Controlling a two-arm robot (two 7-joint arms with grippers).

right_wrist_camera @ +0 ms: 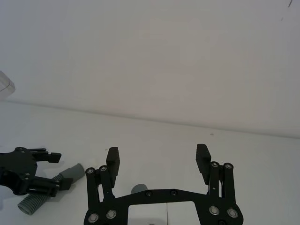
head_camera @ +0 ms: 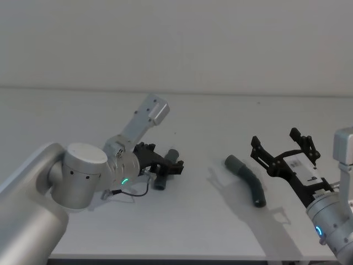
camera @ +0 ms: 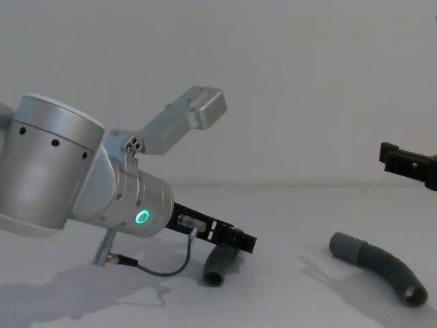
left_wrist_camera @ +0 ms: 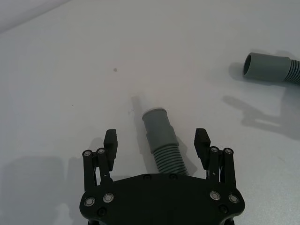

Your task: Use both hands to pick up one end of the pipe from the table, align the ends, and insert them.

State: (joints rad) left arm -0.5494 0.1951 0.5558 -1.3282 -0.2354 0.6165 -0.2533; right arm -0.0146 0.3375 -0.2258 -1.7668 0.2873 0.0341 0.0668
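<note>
The left gripper [left_wrist_camera: 157, 139] sits low over the table [head_camera: 209, 116] with its jaws spread, one finger on each side of the short pipe [left_wrist_camera: 161, 133], neither touching it. This pipe lies on the table, left of centre. The right gripper [head_camera: 274, 137], spread and empty, is held above the table just right of the long pipe [head_camera: 248, 181], which lies well apart from the short one.

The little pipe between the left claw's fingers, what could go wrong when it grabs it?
The short piece is round and lies loose inside the open left gripper, so it might roll or twist on closing. The open right gripper hangs beside the long piece, not over it; it could end up pinching the cuff.
</note>
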